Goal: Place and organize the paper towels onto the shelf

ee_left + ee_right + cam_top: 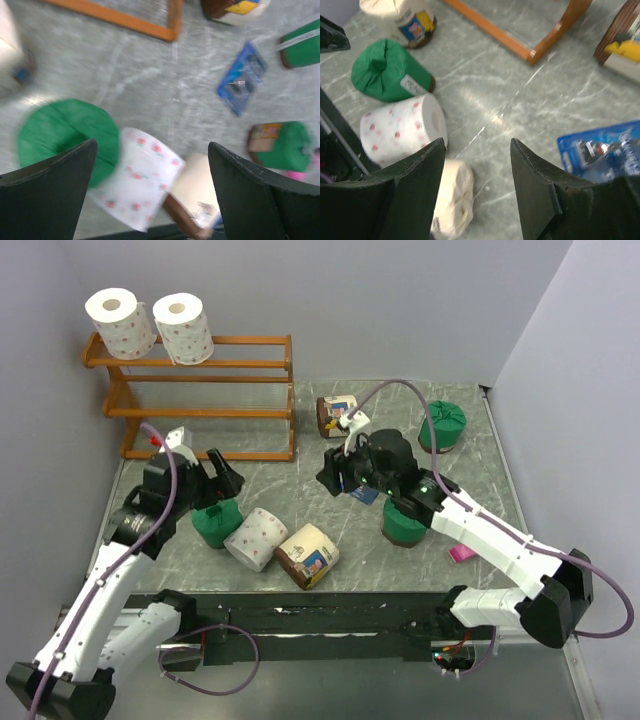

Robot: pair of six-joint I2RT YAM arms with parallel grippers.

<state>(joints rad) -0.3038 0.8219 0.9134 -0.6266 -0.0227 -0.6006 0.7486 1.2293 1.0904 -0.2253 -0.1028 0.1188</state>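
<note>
Close to the near edge of the worktop (290, 485), left of centre: 1 cream-and-brown roll (308, 555) on its side, touching 1 bare white roll (255, 538), also on its side, with 1 green roll (215, 525) upright just beside that, toward the left edge. Off toward the right edge, a small pink item (462, 553).

Hovering over the left cluster: left claw (220, 488), spread wide, pinching nothing. Probably lining up on the white roll, going by the wrist view, though too blurred there to rule out the green neighbour. To do this well: centre over 1 roll only, turn the wrist to straddle the curved sides rather than the soft ends, come down clear of both neighbours, close just firmly enough to hold without crushing, then lift straight up before swinging toward the far left corner.

Midway back: right claw (335, 478), part open and empty, hovering by the flat dark-blue packet (366, 494); no towel, so best left alone. Just beside, a 2nd green roll (405, 525) partly under the right arm (480, 530).

Nearer the far edge: another cream-and-brown roll (338, 415) at centre, a 3rd green roll (442, 425) toward the far right corner.

Far left corner: the shelf (245, 363), 3 tiers. On the top tier, 2 white rolls (120, 322) upright, side by side at the left end. Nothing seen on the middle and bottom tiers. Best to set the 3rd white roll beside its 2 mates.
</note>
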